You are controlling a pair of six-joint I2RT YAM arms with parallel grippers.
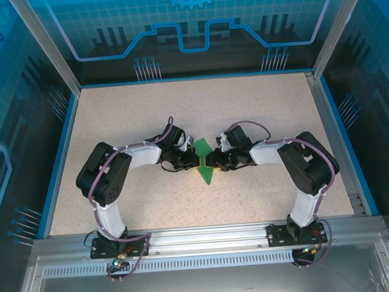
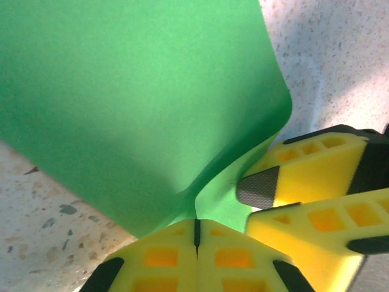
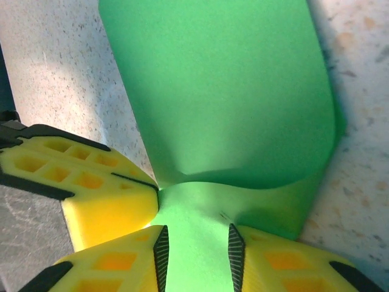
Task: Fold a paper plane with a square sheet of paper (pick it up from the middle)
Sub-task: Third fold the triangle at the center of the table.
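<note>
**A:** From above, where is the paper?

**B:** The green sheet is near the middle of the speckled table, between the two arms. The left gripper and the right gripper meet nose to nose over its middle, one from each side. One corner points toward the arm bases and another shows on the far side of the grippers.

**A:** Can you read the claws from up there?

**B:** No, they are too small to tell.

**A:** And the left wrist camera?

**B:** The left gripper has its two yellow fingers pressed together, with only a thin dark seam between them. The green sheet puckers straight into that seam, so this claw is clamped on the paper. From the pinch the sheet lifts and curls away as a broad surface above the table. The right gripper comes in from the right with its tips just beside the pinch and a little apart.

**A:** The right wrist camera?

**B:** The right gripper has its ribbed dark pads standing apart, with a band of green showing between them. The jaws straddle the paper without squeezing it. The left gripper touches the pucker from the left with its tip closed. Beyond the pucker the green sheet bows upward in a rounded curl.
</note>
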